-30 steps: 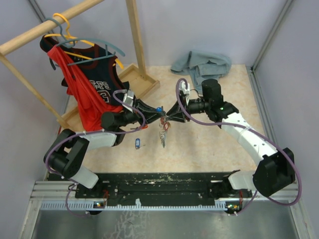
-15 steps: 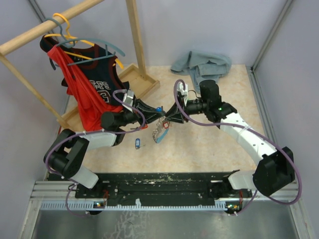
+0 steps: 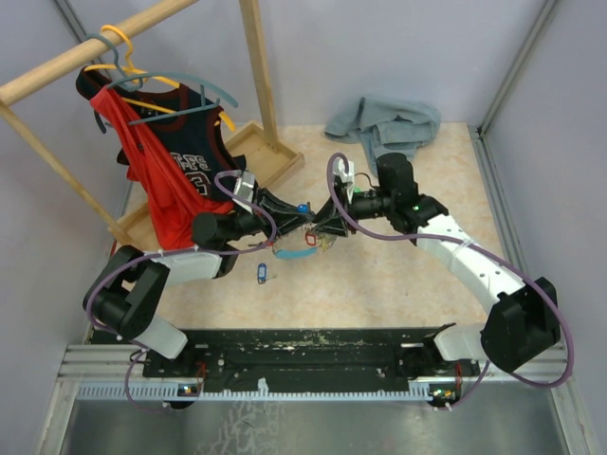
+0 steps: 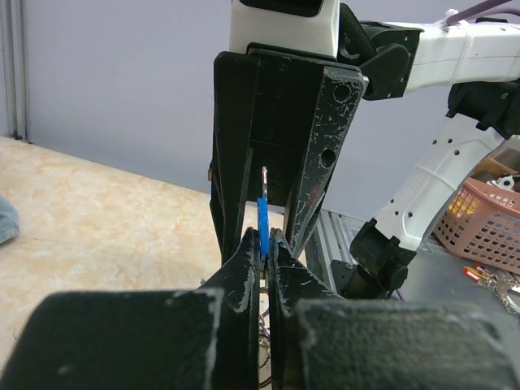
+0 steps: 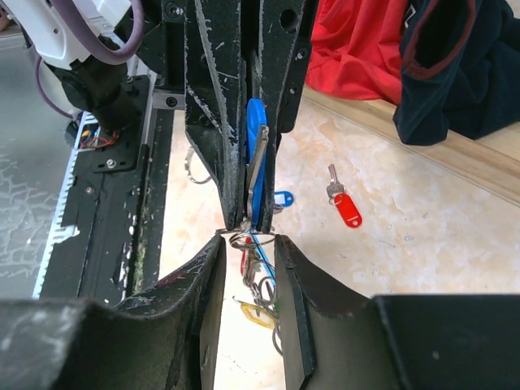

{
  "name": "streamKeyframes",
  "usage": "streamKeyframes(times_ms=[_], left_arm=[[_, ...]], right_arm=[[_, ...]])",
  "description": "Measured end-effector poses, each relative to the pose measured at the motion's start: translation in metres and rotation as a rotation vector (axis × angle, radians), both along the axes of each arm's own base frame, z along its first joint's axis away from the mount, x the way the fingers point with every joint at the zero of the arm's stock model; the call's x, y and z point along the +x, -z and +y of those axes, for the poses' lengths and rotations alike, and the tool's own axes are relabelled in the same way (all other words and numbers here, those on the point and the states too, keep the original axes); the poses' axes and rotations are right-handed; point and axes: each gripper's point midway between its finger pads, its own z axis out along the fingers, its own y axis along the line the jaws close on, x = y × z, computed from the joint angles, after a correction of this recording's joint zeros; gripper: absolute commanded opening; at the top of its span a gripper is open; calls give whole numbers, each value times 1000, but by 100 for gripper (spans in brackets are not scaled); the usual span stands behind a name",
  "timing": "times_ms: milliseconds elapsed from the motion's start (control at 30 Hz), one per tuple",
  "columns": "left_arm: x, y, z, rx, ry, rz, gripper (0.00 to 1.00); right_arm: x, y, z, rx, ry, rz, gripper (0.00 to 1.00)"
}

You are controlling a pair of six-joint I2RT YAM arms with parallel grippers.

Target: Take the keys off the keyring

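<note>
In the top view my two grippers meet tip to tip above the middle of the table, the left gripper (image 3: 302,224) facing the right gripper (image 3: 321,224). The left gripper (image 4: 262,236) is shut on a blue-tagged key (image 4: 262,219), held edge-on between its fingers. The right gripper (image 5: 248,240) is part open at the thin keyring (image 5: 252,238), which spans its fingertips. The other keys (image 5: 258,284) hang below the ring in a bunch, with a red tag and a yellow tag (image 5: 256,313). In the top view the bunch (image 3: 302,245) is swung to the left under the grippers.
A loose red-tagged key (image 5: 345,207) and a blue-tagged key (image 3: 261,273) lie on the table. A wooden clothes rack (image 3: 256,85) with a red and black jersey (image 3: 171,166) stands at the back left. A grey cloth (image 3: 384,123) lies at the back.
The hanging bunch has swung up and to the left from straight down. The right gripper has shifted slightly left. Both grippers keep their hold.
</note>
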Motion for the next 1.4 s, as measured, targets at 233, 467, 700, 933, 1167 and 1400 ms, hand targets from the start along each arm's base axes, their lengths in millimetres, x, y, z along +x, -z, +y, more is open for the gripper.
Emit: streamKeyframes(times_ms=[233,467,700,933,1167,1400], left_arm=[[0,0,0,-1,-2,0,0],[1,-1,0,-3,-6,-1,0],[2,-1,0,-5,-13,-3,0],[2,-2,1,-7,-13,-6,0],[1,-4,1,-9,-13,-10,0],[1,-4,1,-10,-14,-11,0]], right_arm=[[0,1,1,-4,1,0,32],[5,3,0,-16,29,-6,28],[9,8,-2,-42,65,-2,25],[11,10,-3,-52,80,-2,25],[10,12,-3,-57,78,5,27],[2,10,-2,-42,34,19,31]])
